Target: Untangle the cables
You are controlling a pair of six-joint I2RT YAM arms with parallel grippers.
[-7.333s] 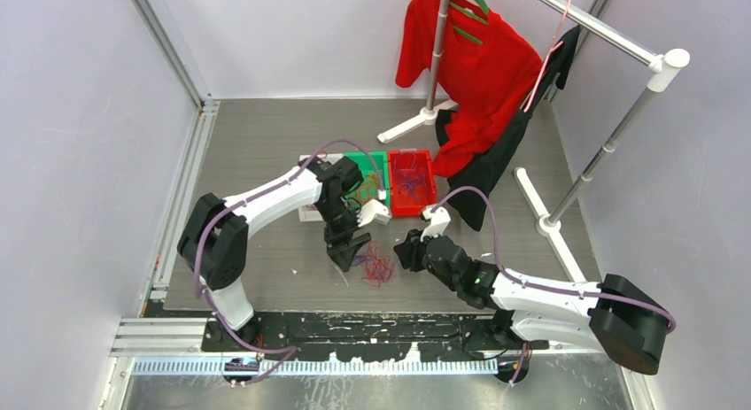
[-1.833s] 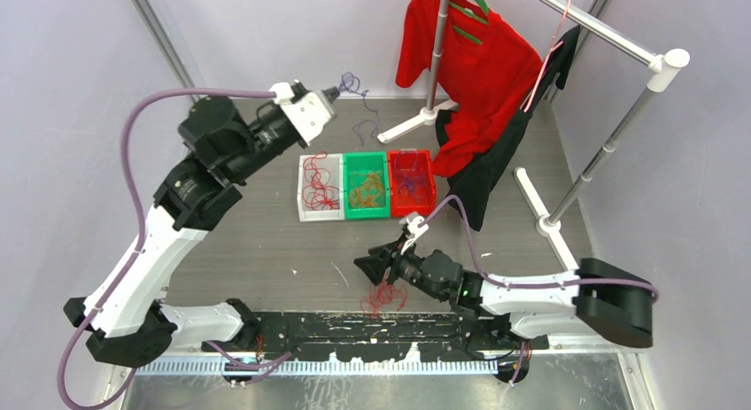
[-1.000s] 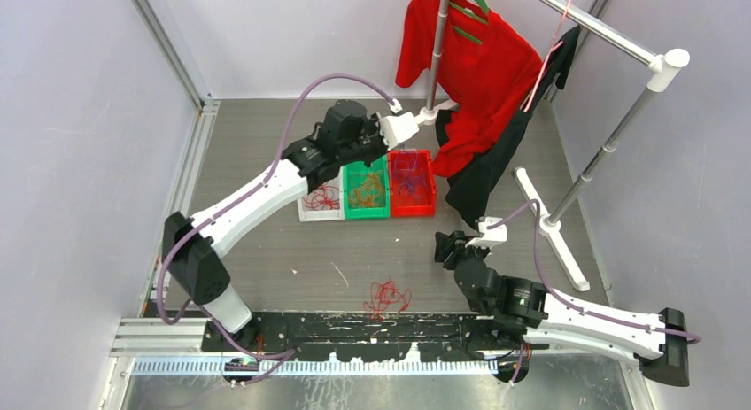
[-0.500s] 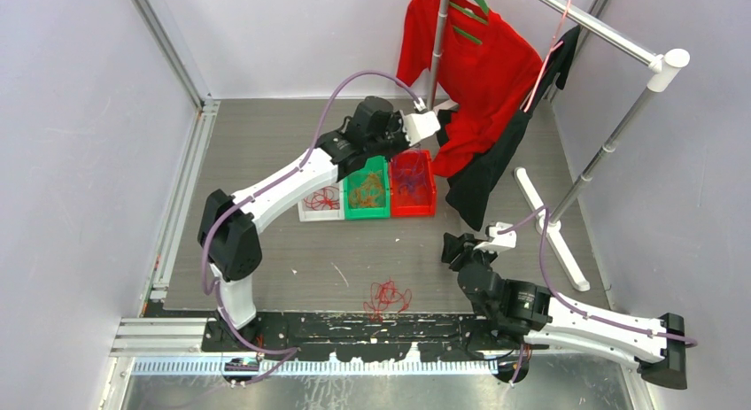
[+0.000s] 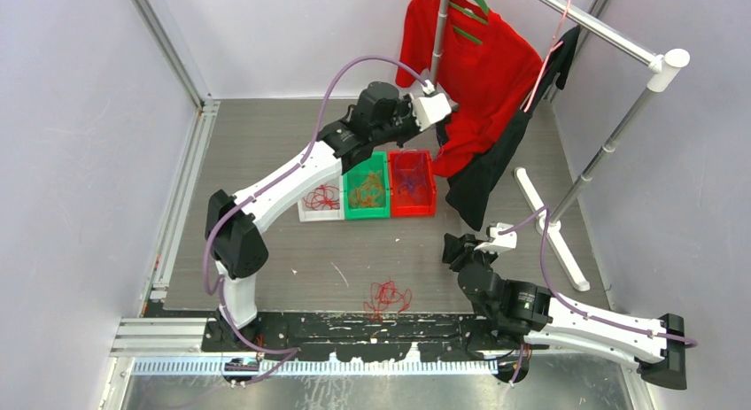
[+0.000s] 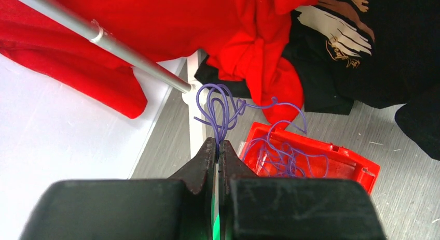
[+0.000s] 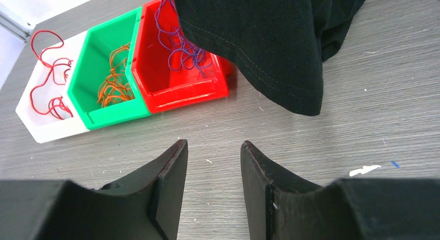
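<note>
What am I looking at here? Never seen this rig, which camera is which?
Two robot arms are bolted at the near edge of a table. The wide picture looks down from above and behind them; the other two come from a camera on each wrist. The left tool is shut on a purple cable, held up near the red bin, which holds more purple loops. The right tool is open and empty, low over the table. Beside the red bin stand a green bin with orange cables and a white bin with red cables. A red tangle lies near the arm bases. Clothes hang on a rack behind.
</note>
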